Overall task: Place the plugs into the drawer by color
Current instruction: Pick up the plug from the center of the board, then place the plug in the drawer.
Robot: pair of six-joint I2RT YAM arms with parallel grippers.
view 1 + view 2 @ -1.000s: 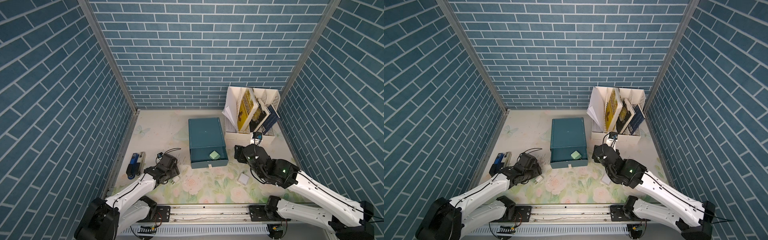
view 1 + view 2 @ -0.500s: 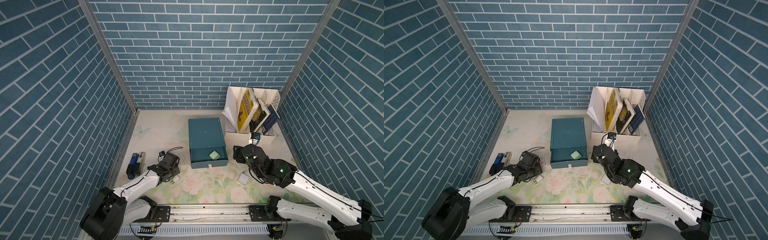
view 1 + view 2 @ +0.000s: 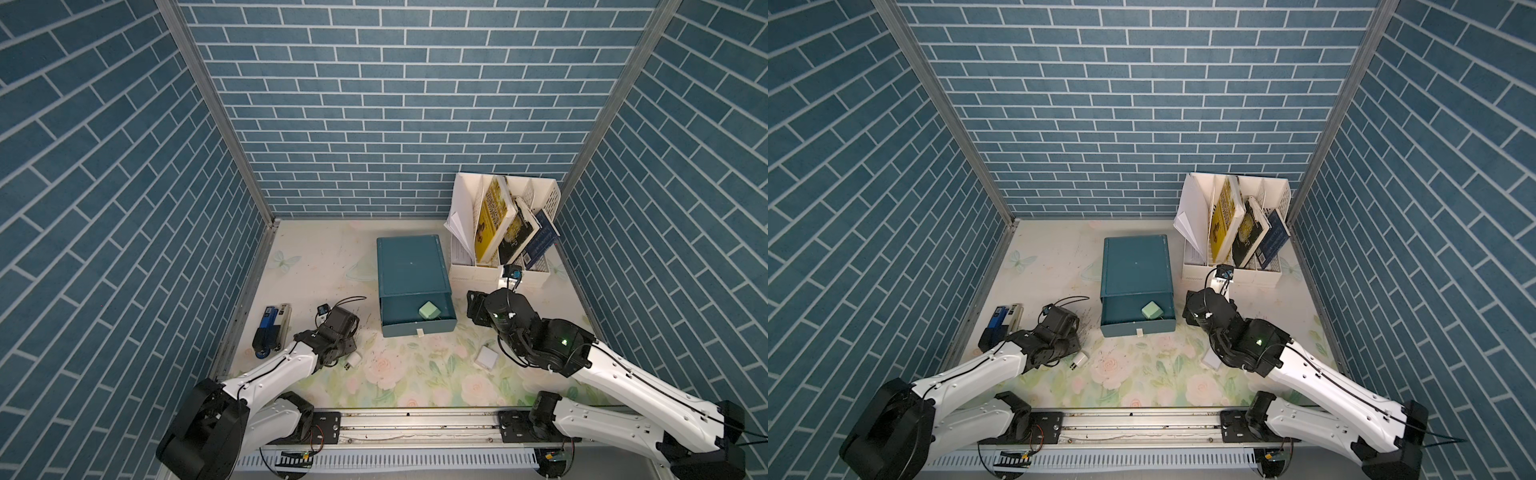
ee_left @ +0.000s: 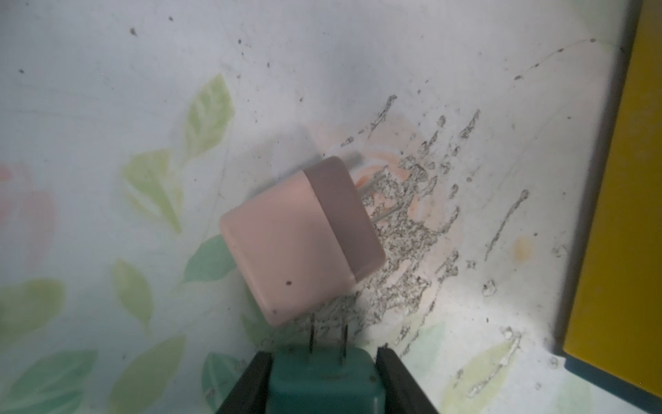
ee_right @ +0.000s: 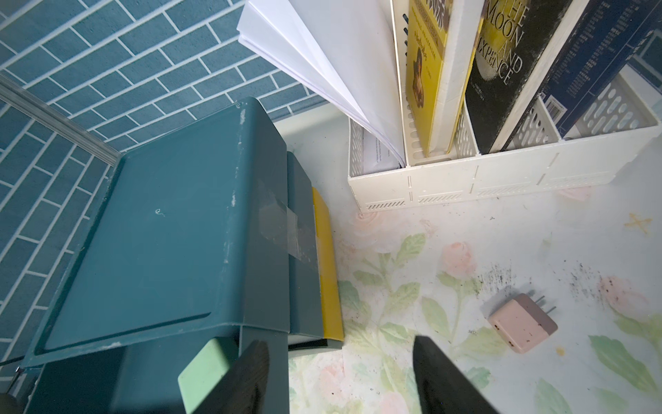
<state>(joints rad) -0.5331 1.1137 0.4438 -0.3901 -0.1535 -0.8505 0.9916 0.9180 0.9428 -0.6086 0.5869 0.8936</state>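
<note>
My left gripper [image 4: 324, 353] is shut on a mint green plug [image 4: 324, 380], prongs pointing forward, low over the table left of the drawer [image 3: 409, 266]. Just ahead of it lies a pale pink plug [image 4: 301, 240]. A white plug [image 3: 353, 358] lies beside the left wrist. The drawer's top tier is pulled out, with another green plug [image 3: 429, 309] inside. My right gripper [image 5: 340, 358] stands open and empty at the drawer's right side. A second pink plug [image 5: 521, 322] lies beyond it on the table.
A white book rack [image 3: 498, 232] with several books stands at the back right, close to the right wrist. A blue-and-black gadget [image 3: 270, 328] lies along the left wall. Brick walls close in three sides, and a rail runs along the front edge.
My left gripper's jaws have closed on the green plug. The left wrist shifted only slightly. The right arm has barely moved.
</note>
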